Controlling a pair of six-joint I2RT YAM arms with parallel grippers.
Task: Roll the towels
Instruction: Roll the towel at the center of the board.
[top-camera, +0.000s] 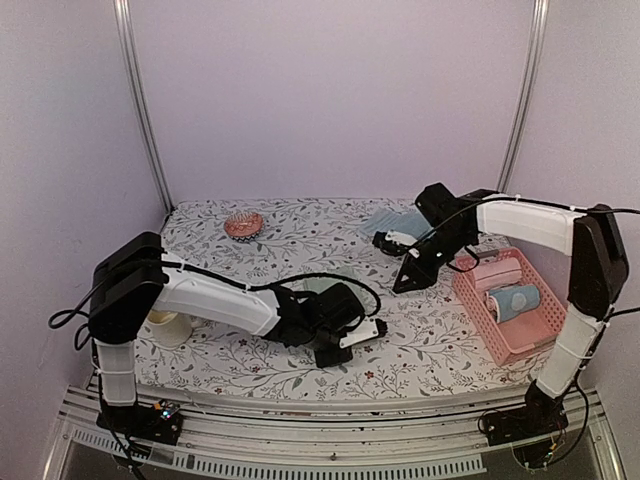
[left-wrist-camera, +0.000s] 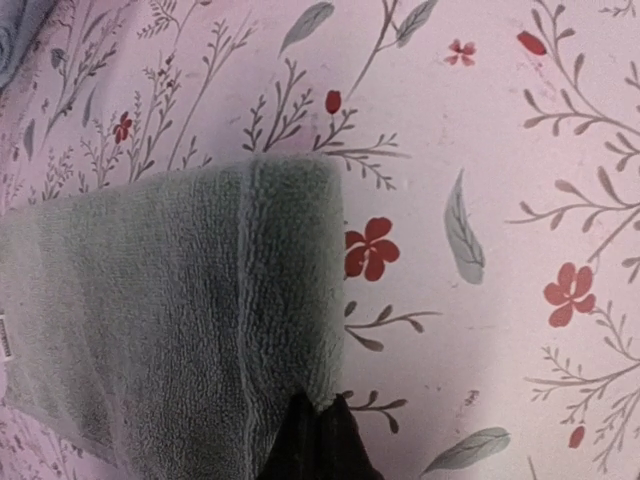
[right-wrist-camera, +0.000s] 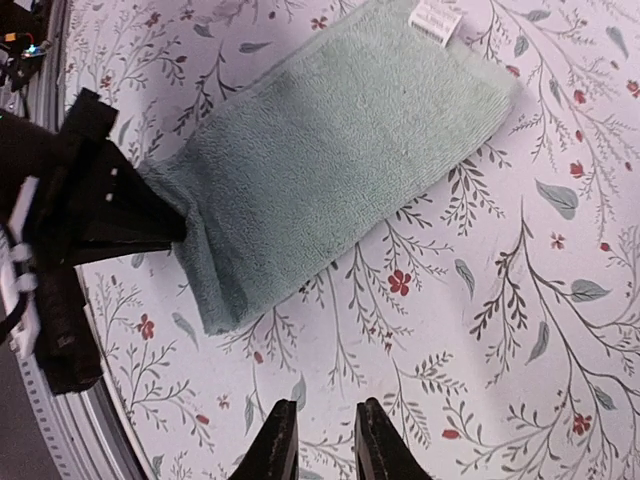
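I'm looking at a flower-print tabletop (top-camera: 430, 330) under lavender walls. My left end effector (left-wrist-camera: 315, 440) is pinched fully closed on an edge of the sage green towel (right-wrist-camera: 340, 170), about midway between two corners. The towel lies spread near the middle. My right end effector (right-wrist-camera: 322, 445) hovers over bare cloth beside it, jaws partly apart, holding nothing. The light blue towel (top-camera: 385, 221) lies at the back.

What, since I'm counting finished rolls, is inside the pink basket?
A pink towel and a rolled-up blue towel lie side by side in the pink basket. Whatever lies beneath them is covered.
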